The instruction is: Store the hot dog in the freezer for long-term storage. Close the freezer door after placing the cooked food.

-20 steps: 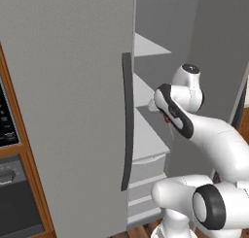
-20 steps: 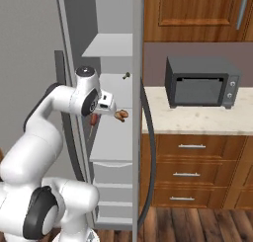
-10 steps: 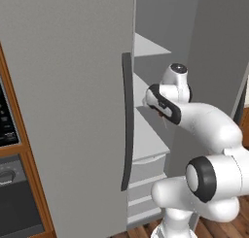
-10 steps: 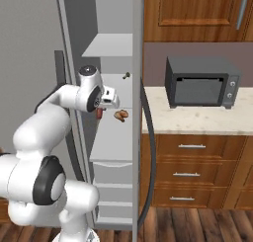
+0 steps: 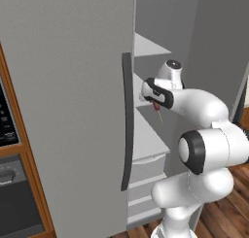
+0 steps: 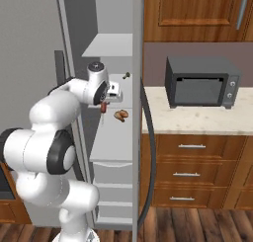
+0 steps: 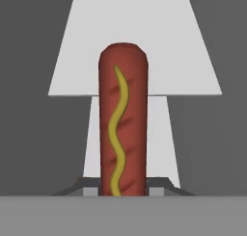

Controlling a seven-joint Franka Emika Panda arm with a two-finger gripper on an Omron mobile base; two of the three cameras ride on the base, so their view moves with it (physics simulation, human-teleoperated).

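Swung further left into the freezer (image 6: pixel 111 152), the gripper (image 6: pixel 104 106) now sits above a white shelf (image 5: pixel 146 140). Its jaws are clamped on the hot dog (image 7: pixel 123 119), which stands straight ahead of them.

Inside the open freezer (image 6: pixel 106 152), white shelves (image 6: pixel 109 44) are stacked one above another, with white drawers (image 6: pixel 114 173) below them. On the lowest shelf (image 6: pixel 118 122) lies a small brown piece of food (image 6: pixel 121 115), well back from the shelf's front edge. Further back, a small dark item (image 6: pixel 126 76) rests on the shelf above it; what it is cannot be told. From the left base view the same shelves (image 5: pixel 148 141) show at an angle. Beside the freezer, a pale counter (image 6: pixel 202 118) carries a dark microwave (image 6: pixel 201 82).
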